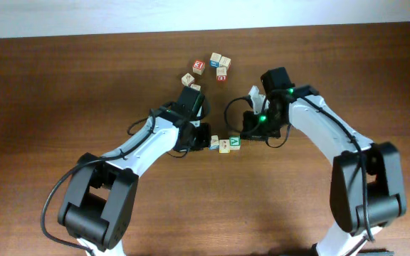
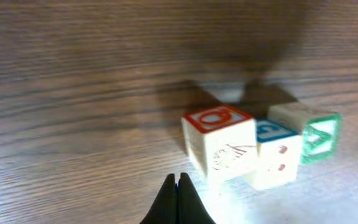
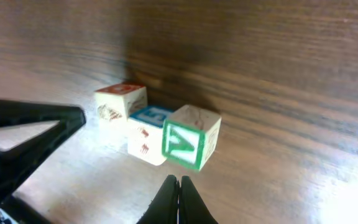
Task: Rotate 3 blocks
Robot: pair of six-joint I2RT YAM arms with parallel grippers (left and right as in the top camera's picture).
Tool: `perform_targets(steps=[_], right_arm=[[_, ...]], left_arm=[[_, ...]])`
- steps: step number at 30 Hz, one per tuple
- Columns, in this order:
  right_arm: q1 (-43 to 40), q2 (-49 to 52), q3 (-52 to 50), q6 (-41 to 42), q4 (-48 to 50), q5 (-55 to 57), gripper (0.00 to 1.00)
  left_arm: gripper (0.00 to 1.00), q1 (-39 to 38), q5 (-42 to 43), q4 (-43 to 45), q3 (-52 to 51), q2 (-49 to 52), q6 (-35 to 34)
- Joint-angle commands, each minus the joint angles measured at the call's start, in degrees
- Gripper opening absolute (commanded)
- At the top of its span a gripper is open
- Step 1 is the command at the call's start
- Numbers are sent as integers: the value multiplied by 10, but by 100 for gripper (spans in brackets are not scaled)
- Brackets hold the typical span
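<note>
Three blocks lie in a touching row on the table between my grippers. The nearest to my left gripper (image 2: 178, 182) is a pale block with a red-printed top (image 2: 219, 142), just right of its shut fingertips. A blue-topped block (image 2: 276, 154) sits in the middle. A green-faced block (image 2: 314, 135) ends the row, turned at an angle to the others. In the right wrist view the green-faced block (image 3: 191, 138) is just beyond my shut right gripper (image 3: 179, 182), with the blue-topped block (image 3: 146, 134) and the red-topped block (image 3: 120, 102) behind it. Overhead, the row (image 1: 224, 144) lies between both wrists.
Several other small cubes (image 1: 215, 65) are scattered at the back of the wooden table (image 1: 62, 85), some with red letters. The left gripper's black fingers (image 3: 30, 134) fill the left side of the right wrist view. Both arms converge at the table's middle.
</note>
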Motion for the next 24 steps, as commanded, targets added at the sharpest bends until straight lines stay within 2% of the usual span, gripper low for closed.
perform_targets(steps=[1,7,15,24], right_arm=[[12,-18,9,13,-32,10,5],[61,-18,3,67,-74,40,5],[113,-18,-71,170,36,76,5],[122,4,-71,207,50,105,4]], left_arm=[[0,0,-48,-2,11,3,-10],[0,28,-49,13,11,3,-19],[0,43,-57,15,11,3,-21],[0,43,-55,21,11,3,-21]])
